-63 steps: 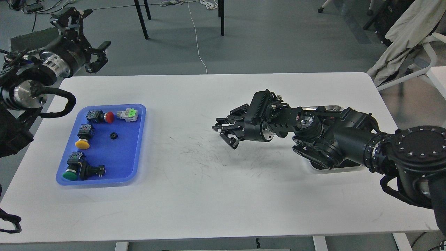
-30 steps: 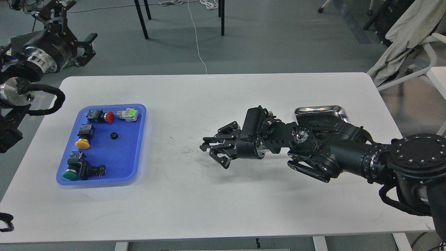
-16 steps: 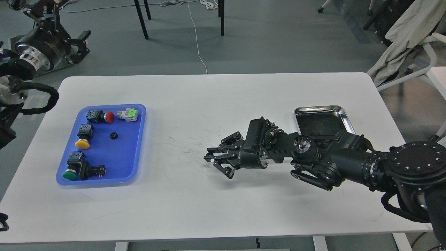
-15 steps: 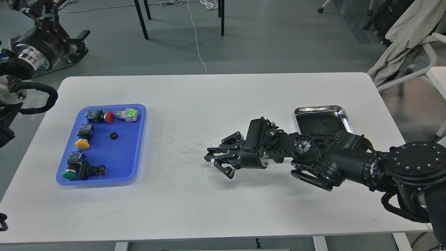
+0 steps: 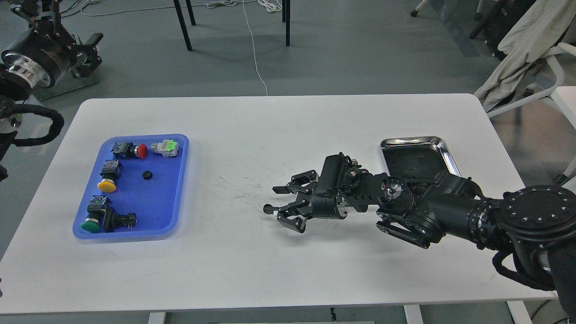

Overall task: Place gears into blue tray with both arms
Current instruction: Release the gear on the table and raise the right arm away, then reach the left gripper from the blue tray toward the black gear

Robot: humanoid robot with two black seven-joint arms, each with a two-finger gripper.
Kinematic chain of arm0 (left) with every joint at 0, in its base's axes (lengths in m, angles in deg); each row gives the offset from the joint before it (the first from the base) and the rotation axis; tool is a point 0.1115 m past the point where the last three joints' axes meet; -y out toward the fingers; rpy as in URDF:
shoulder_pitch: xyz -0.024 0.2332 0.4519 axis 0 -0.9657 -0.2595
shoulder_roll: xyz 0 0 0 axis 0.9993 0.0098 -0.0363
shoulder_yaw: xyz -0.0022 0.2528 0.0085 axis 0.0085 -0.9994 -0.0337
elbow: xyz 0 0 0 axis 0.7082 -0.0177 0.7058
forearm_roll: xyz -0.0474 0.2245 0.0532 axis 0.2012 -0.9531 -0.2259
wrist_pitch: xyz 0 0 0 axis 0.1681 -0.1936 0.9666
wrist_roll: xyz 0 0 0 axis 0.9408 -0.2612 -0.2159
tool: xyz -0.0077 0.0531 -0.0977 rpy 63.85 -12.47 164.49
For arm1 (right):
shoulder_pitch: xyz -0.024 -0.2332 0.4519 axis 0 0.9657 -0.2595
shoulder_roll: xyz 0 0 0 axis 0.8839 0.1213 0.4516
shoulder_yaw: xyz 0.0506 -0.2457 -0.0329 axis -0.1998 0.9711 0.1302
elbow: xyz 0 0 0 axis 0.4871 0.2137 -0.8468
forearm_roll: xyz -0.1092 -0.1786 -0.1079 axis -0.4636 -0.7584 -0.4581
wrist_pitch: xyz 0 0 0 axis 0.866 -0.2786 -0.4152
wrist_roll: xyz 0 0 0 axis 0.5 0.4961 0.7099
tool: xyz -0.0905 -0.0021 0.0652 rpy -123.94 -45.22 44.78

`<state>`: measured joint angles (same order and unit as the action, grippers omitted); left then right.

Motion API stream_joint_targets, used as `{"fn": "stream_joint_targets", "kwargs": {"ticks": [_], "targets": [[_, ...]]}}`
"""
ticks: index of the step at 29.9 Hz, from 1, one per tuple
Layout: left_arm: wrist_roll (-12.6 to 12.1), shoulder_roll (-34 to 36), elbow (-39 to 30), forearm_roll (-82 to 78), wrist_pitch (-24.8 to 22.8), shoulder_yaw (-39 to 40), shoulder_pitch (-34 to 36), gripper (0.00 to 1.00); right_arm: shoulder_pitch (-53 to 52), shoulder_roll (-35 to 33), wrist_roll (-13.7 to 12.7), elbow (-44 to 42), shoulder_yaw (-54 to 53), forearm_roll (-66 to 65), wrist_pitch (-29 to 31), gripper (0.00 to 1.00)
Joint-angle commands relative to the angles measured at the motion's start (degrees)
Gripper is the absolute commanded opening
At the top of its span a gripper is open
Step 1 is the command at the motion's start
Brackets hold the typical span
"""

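Gears are seen in two places. One gear (image 5: 146,175) lies inside the blue tray (image 5: 180,180), on the bare blue floor toward the tray's far half, apart from the switches around it. A second gear (image 5: 268,209) sits on the white table (image 5: 288,135) near its middle, just beside the lower fingertip of the right gripper (image 5: 282,201). The right gripper is spread open, its fingers parted and pointing left toward the tray, low over the tabletop; whether a fingertip touches that gear cannot be told. The right arm is stretched in from the lower right, crossing in front of the steel tray (image 5: 445,150), which is set on the right side of the table.

Five push-button switches are held in the blue tray: a red-capped one (image 5: 130,150) and a green-marked grey one (image 5: 165,147) along the far edge, a yellow-capped one (image 5: 108,176) at the left, and a green-capped one (image 5: 93,216) next to a black one (image 5: 119,220) at the near end.

The left gripper (image 5: 74,38) is held high at the upper left, off the table and over the floor, well apart from the tray; it is open.
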<state>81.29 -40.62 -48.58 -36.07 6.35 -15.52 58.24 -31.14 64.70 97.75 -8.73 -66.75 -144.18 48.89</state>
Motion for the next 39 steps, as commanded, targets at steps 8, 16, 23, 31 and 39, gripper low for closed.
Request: {"fn": "stream_joint_targets", "kwargs": {"ticks": [8, 16, 23, 31, 39], "targets": [[0.1, 0.9, 0.0, -0.2, -0.1, -0.5, -0.1, 0.91, -1.4, 0.0, -0.7, -1.7, -6.9, 6.5, 0.6, 0.78], [0.2, 1.4, -3.0, -1.0, 0.0, -1.1, -0.6, 0.91, -10.3, 0.0, -0.9, -3.7, -8.6, 27.7, 1.5, 0.83], [0.3, 2.7, -8.4, -5.4, 0.2, -3.4, -1.0, 0.91, -12.3, -3.9, -0.9, -3.2, -8.6, 40.1, 2.2, 0.84], [0.3, 3.8, -15.6, -11.3, 0.4, -6.2, -1.2, 0.91, -12.3, -14.7, -1.0, -3.2, -11.2, 55.9, 4.1, 0.89], [3.7, 4.3, -23.6, -22.2, 1.4, -9.0, -1.9, 0.91, -11.7, -24.2, -2.2, -3.5, -14.0, 70.5, 8.5, 0.93]]}}
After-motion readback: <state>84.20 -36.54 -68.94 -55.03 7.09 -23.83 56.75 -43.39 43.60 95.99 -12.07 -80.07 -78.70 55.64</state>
